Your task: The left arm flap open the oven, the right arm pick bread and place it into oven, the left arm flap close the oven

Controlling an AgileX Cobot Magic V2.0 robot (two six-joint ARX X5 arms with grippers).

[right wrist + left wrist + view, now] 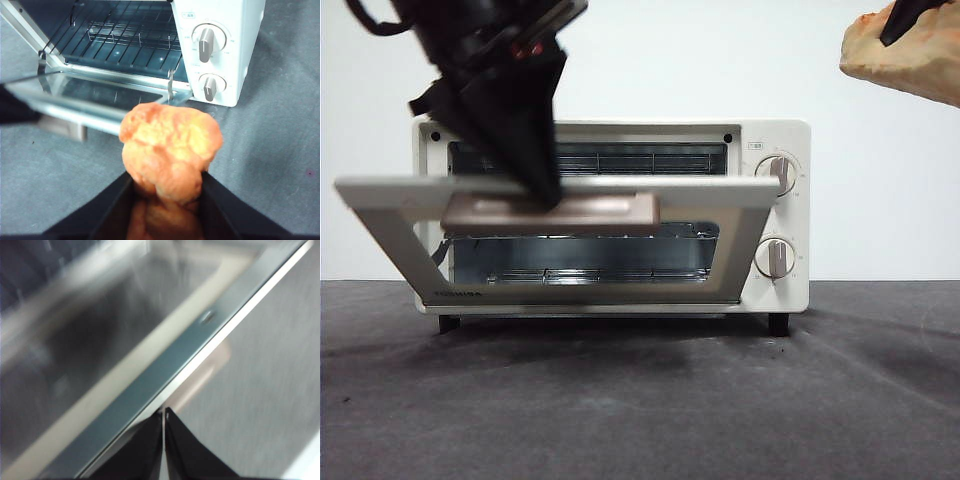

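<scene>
The cream-white oven [775, 215] stands on the dark table, its glass door [380, 190] tilted about half open. My left gripper [545, 190] comes down from the upper left, jaws shut, with its tip on the door's top edge at the beige-pink handle [590, 212]. The left wrist view shows the shut jaw tips [164, 412] against the door edge [190, 350] and handle [205, 375]. My right gripper [166, 176] is shut on the golden-orange bread [170, 145], held high at the right [905, 60], in front of and above the door [100, 92]. The wire rack [130, 35] is bare.
Two round knobs [777, 173] [775, 257] sit on the oven's right panel. Dark grey table cloth [640, 400] stretches in front of the oven. A plain white wall stands behind.
</scene>
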